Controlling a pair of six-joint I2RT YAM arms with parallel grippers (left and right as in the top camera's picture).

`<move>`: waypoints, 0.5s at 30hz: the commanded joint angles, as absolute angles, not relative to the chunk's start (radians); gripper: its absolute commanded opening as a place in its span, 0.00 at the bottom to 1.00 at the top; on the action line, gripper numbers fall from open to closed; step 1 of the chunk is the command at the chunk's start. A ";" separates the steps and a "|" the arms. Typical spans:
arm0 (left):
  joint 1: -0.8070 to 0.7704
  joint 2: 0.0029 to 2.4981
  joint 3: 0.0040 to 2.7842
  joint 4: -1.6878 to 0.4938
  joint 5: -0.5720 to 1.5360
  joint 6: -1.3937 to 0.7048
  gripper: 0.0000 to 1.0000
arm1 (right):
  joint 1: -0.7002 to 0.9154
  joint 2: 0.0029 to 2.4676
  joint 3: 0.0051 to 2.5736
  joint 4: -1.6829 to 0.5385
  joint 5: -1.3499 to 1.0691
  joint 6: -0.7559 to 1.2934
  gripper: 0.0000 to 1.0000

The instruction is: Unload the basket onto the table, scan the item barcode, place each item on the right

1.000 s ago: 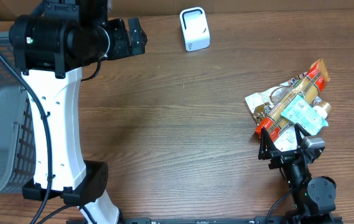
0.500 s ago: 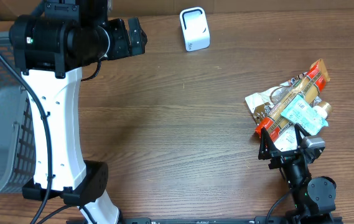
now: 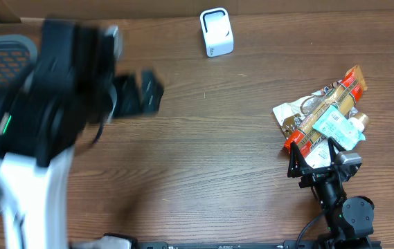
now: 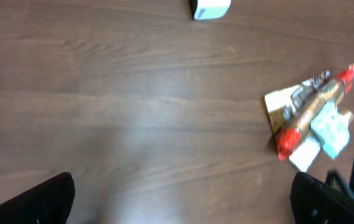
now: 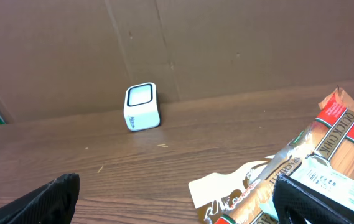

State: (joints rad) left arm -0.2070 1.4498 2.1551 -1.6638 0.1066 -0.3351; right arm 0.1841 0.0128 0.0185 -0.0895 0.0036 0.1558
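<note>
While the left arm [image 3: 37, 131] shows only as a big blur over the left side of the table [image 3: 203, 152], the left gripper [image 3: 140, 93] reads clearly enough: fingers spread full wide, nothing between them, touching nothing, bare wood below in the wrist view. Wide open room across the table's middle. Grey basket [image 3: 3, 40] sits at the left edge, partly behind that arm. Pile of packets [image 3: 321, 117] lies on the right side, well apart from the left gripper, with the red-ended pasta pack [image 3: 342, 93] slanting across the top of it. Right gripper [image 3: 313, 158] is at the pile's near edge, jaws wide open, gripping nothing; can't tell if a finger brushes the packets. Scanner [image 3: 216, 32], small and white, stands upright at the far edge by the cardboard wall [image 5: 226, 43], well apart from the pile.
</note>
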 commanded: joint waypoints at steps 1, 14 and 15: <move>-0.172 1.282 1.985 -1.635 0.023 -0.291 0.99 | 0.190 0.003 0.008 -0.084 -0.002 0.154 1.00; -0.057 0.637 0.988 -0.567 0.051 -0.053 1.00 | 0.190 0.003 0.008 -0.084 -0.002 0.154 1.00; -0.057 0.594 0.904 -0.474 0.061 -0.024 1.00 | 0.190 0.003 0.008 -0.084 -0.002 0.154 1.00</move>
